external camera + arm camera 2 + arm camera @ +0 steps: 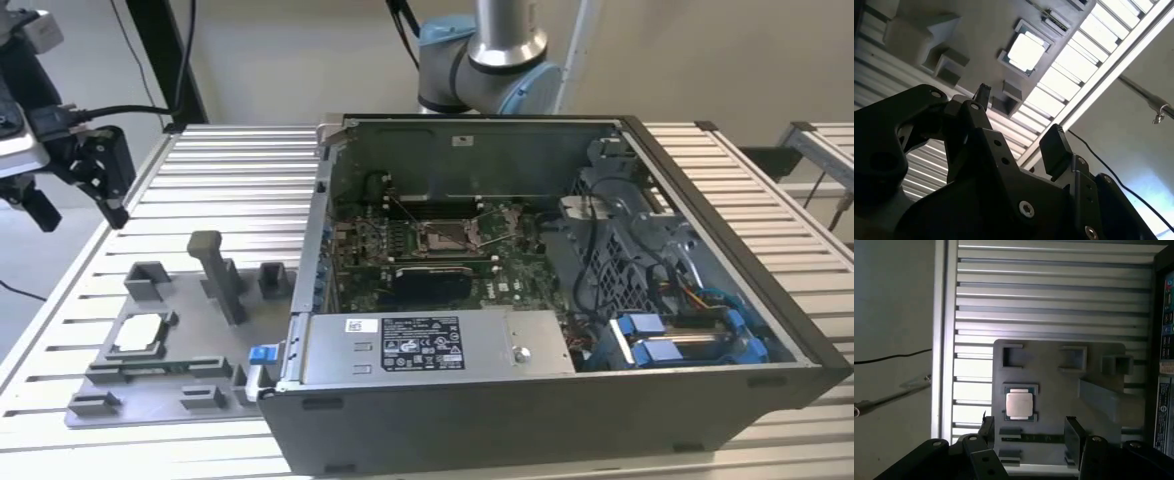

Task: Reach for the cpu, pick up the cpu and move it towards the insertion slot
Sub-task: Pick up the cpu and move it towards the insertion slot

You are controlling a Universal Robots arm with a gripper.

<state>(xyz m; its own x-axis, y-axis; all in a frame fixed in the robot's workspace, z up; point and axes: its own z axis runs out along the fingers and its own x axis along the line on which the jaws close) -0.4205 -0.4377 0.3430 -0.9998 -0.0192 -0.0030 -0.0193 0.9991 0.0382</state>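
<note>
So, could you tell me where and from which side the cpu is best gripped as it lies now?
Probably from straight above, jaws closing on two opposite side edges at mid-length. The cpu lies flat, silver face up, in a shallow nest of the grey fixture; it is thin, and raised lips seem to guard its corners.

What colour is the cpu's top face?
The cpu top is silver-grey metal; the first wrist view shows it best.

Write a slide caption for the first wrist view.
Open tool looks down on the chip, which lies untouched in its pocket on the grey holder plate.
</note>
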